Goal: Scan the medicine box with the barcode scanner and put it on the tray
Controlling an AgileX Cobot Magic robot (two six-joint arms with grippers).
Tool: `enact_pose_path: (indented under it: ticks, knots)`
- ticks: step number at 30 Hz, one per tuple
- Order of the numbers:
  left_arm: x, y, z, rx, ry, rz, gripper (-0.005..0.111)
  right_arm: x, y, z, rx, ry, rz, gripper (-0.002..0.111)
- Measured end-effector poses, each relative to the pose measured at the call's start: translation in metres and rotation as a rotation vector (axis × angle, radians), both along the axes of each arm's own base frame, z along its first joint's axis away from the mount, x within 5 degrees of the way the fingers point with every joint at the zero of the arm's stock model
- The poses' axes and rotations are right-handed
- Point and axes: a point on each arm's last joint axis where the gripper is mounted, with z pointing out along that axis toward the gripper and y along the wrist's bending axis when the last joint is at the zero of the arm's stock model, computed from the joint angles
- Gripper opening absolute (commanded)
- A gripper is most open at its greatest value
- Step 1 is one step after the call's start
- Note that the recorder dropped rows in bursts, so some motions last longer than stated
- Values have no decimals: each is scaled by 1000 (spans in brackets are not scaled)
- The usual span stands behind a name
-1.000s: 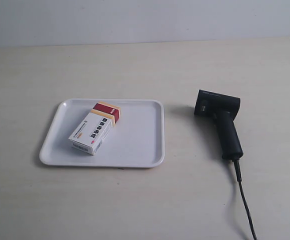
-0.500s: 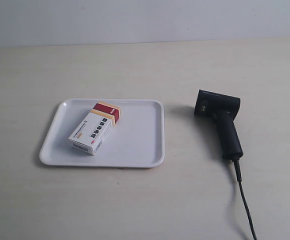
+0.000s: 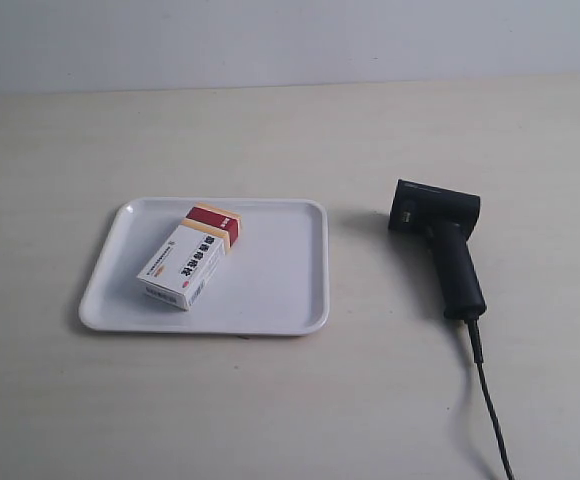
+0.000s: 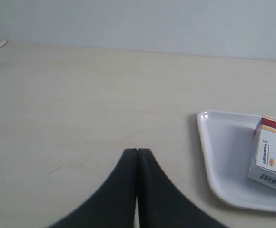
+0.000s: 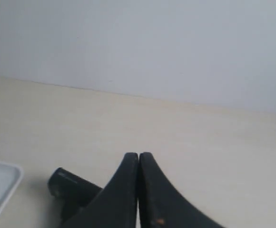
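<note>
Lying flat on the tray, the medicine box is a white carton with dark printed text and a barcode on one side panel. Its dark red and tan band points to the tray's far edge. The box sits nearer the tray edge facing away from the barcode scanner, which lies on the table apart from the tray. Left gripper jaws: pressed together, empty. Right gripper jaws: pressed together, empty.
</note>
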Motion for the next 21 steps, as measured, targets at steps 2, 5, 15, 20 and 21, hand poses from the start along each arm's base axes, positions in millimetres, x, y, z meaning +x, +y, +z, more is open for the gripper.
enact_pose_path:
  ticks: [2,5,15,20,21]
  knots:
    - [0,0,0,0,0,0,2,-7,-10,-16,2,-22,-64,0]
    - [0,0,0,0,0,0,2,-20,-20,-42,-8,-56,-135,0]
    - [0,0,0,0,0,0,2,-62,-25,-134,28,-144,-165,0]
    - [0,0,0,0,0,0,2,-68,-24,-159,69,-150,-169,0]
    - [0,0,0,0,0,0,2,-69,-24,-161,69,-152,-169,0]
